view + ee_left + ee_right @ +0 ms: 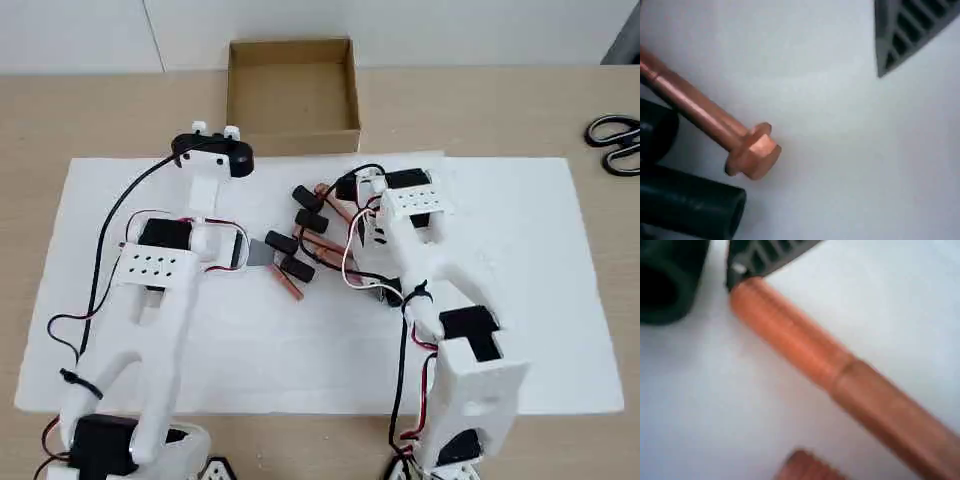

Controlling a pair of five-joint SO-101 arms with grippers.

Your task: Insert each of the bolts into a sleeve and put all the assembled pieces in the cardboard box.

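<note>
1. Bolts [325, 243] and black sleeves [281, 241]: loose, clustered on the white sheet [520, 300] between both arms.
2. Cardboard box [290, 90]: on the worktop [500, 110], beyond the sheet.
3. Left claw [262, 252]: low beside the cluster; we cannot tell its opening.
4. Right claw [338, 200]: at the cluster's far side; we cannot tell its opening or hold.

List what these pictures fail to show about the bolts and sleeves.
- High view: the pile of bolts and sleeves runs under the right arm, so there is no sure count.
- Left wrist view: the bolt runs off the picture's edge, so its far end is unseen.
- Right wrist view: a second bolt is cut off by the edge and blurred.
- High view: the scissors are cut off by the right edge.
</note>
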